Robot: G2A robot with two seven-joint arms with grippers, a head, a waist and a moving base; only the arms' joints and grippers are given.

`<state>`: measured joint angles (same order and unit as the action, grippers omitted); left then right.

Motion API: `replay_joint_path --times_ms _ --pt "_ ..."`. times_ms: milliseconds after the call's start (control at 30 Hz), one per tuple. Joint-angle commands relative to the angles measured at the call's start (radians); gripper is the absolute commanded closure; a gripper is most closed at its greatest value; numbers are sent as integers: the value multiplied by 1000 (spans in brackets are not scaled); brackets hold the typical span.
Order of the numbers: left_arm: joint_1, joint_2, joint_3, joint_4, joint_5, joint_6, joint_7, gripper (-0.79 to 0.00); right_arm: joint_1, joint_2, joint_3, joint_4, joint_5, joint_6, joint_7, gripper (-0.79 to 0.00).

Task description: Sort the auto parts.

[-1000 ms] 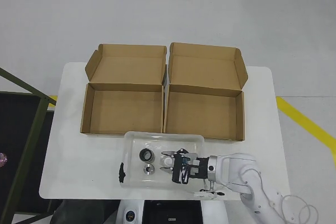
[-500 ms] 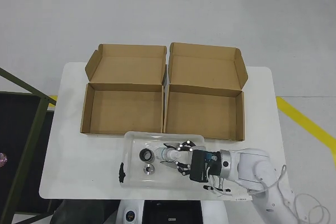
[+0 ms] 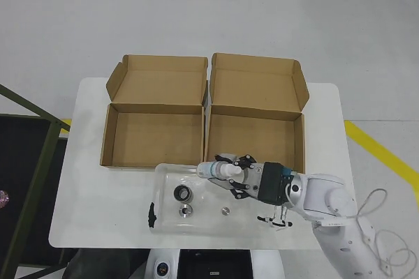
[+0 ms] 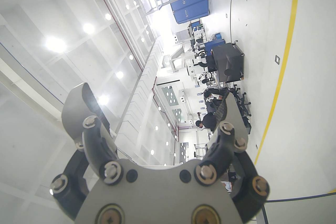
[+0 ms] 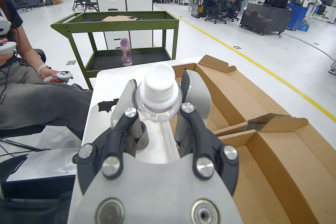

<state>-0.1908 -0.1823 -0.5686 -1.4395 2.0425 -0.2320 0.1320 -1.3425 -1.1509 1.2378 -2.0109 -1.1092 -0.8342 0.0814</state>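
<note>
My right gripper (image 3: pixel 232 175) is shut on a small clear bottle with a white cap (image 3: pixel 216 169), held on its side above the back rim of the clear tray (image 3: pixel 166 169), just in front of the right cardboard box (image 3: pixel 255 143). In the right wrist view the bottle (image 5: pixel 159 93) sits between the fingers of the right gripper (image 5: pixel 158 80), cap pointing back toward the camera. Two metal rings (image 3: pixel 184 192) (image 3: pixel 186 210) and a small round part (image 3: pixel 225 210) lie in the tray. The left cardboard box (image 3: pixel 153 136) stands open beside the right one. My left gripper (image 4: pixel 153 93) is open, pointing out across the room.
A black scrap (image 3: pixel 151 214) lies on the white table left of the tray. A green cart (image 5: pixel 118 25) stands beyond the table's left side. Both box lids are folded back toward the table's far edge.
My right gripper has lifted the bottle out of the tray. A small round part now shows in the tray.
</note>
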Motion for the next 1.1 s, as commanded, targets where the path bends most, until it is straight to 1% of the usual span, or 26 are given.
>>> replay_joint_path --times_ms 0,233,500,733,1067 --pt "0 0 0 0 0 0 0 -785 12 0 3 12 11 13 10 0" --pt "0 0 0 0 0 0 0 -785 86 -2 1 78 48 70 74 0" --pt "0 0 0 0 0 0 0 -785 193 -11 -44 194 65 126 129 0" --pt "0 0 0 0 0 0 0 -785 284 -23 -99 311 30 174 169 0" --pt "0 0 0 0 0 0 0 -785 377 -45 -177 457 -29 255 165 0"
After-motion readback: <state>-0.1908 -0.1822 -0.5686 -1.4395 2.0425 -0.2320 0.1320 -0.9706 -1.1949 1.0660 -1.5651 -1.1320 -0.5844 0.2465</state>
